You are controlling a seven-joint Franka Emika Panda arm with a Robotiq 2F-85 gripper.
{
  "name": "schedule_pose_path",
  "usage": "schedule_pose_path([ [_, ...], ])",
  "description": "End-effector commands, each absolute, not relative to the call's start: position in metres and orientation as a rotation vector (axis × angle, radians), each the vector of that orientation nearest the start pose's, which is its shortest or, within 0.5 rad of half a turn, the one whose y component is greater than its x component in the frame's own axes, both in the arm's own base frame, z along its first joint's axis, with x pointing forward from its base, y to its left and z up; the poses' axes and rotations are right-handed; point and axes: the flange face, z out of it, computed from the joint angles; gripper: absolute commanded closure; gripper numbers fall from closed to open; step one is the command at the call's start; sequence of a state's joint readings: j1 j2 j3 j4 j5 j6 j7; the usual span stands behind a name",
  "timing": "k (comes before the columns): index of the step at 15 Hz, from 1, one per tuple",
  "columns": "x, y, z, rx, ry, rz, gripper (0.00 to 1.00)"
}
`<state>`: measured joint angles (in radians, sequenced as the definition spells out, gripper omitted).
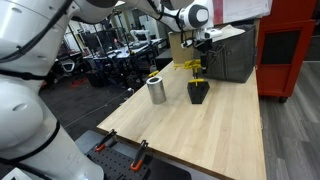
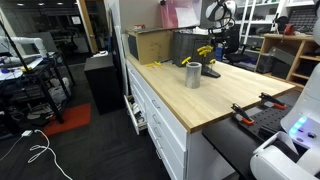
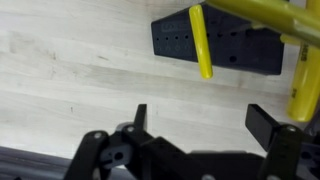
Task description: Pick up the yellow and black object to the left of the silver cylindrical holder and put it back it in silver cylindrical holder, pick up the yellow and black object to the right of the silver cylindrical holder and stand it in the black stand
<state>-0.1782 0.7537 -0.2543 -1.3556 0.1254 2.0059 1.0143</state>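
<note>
Our gripper (image 3: pixel 200 125) hangs jaws apart over the black stand (image 3: pixel 235 45). The yellow tool (image 3: pixel 203 50) stands upright in it, and we judge a brushing finger could topple it.

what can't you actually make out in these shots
- silver cylindrical holder: its inside is too small in both exterior views, and it is outside the wrist view
- yellow tool: in the wrist view its own shaft hides whether it sits in a hole of the black stand
- yellow piece: cut off by the wrist view's edge
</note>
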Motion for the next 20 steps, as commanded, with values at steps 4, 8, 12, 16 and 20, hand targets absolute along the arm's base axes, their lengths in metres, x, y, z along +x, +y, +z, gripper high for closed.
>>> schedule_pose_path([
  [4, 0.656, -0.267, 0.319, -2.445, 2.293, -0.177, 0.0],
  [8, 0.636, -0.262, 0.352, -2.553, 2.147, -0.188, 0.0],
  [12, 0.609, -0.256, 0.384, -2.627, 1.962, -0.14, 0.0],
  [16, 0.593, -0.234, 0.402, -2.749, 1.682, -0.143, 0.0],
  [20, 0.593, -0.196, 0.412, -2.921, 1.359, -0.123, 0.0],
])
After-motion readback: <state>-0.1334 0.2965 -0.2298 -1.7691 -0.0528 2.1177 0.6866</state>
